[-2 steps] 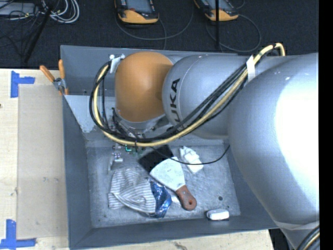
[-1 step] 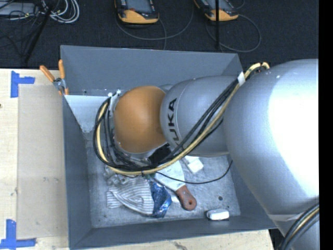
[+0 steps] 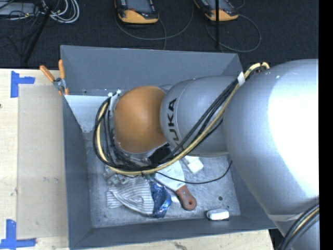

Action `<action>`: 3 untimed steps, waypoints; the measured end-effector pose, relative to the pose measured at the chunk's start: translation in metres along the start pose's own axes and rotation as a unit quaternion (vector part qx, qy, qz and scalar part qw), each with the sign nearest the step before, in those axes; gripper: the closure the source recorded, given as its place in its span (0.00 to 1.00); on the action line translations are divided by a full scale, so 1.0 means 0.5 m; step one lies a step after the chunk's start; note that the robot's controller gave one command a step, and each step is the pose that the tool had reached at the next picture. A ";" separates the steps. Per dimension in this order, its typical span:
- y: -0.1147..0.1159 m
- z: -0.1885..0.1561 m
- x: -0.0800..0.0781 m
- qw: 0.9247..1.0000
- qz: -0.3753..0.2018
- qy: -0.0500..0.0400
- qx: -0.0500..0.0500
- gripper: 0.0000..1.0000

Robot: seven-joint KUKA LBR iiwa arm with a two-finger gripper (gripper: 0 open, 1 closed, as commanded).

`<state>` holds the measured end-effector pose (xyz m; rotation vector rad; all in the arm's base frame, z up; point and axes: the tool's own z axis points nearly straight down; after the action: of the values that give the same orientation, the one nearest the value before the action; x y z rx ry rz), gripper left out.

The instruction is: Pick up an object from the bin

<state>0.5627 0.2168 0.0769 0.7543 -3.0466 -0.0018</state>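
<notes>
My gripper [image 3: 113, 179] pokes out as a bit of grey metal below the orange cover, low over the bin's left floor. Just below it lies a grey-and-white striped cloth [image 3: 129, 197], crumpled and flat; whether the gripper touches it cannot be told. Against the cloth's right edge is a crumpled blue wrapper [image 3: 161, 199]. To the right of that lies a brown rounded handle-like piece [image 3: 186, 198].
A small white block [image 3: 195, 164] sits by the arm's underside, and a white oblong piece [image 3: 217, 214] lies near the bin's front right corner. The arm with its orange cover and cables hides the bin's middle and right.
</notes>
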 end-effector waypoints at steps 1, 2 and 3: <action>-0.003 -0.340 0.043 0.999 -0.040 -0.006 0.002 1.00; -0.003 -0.333 0.046 0.999 -0.039 -0.002 0.001 1.00; -0.007 -0.182 0.077 0.997 -0.077 0.000 0.000 0.00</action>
<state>0.5306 0.1957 0.1681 0.9881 -2.9798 -0.0018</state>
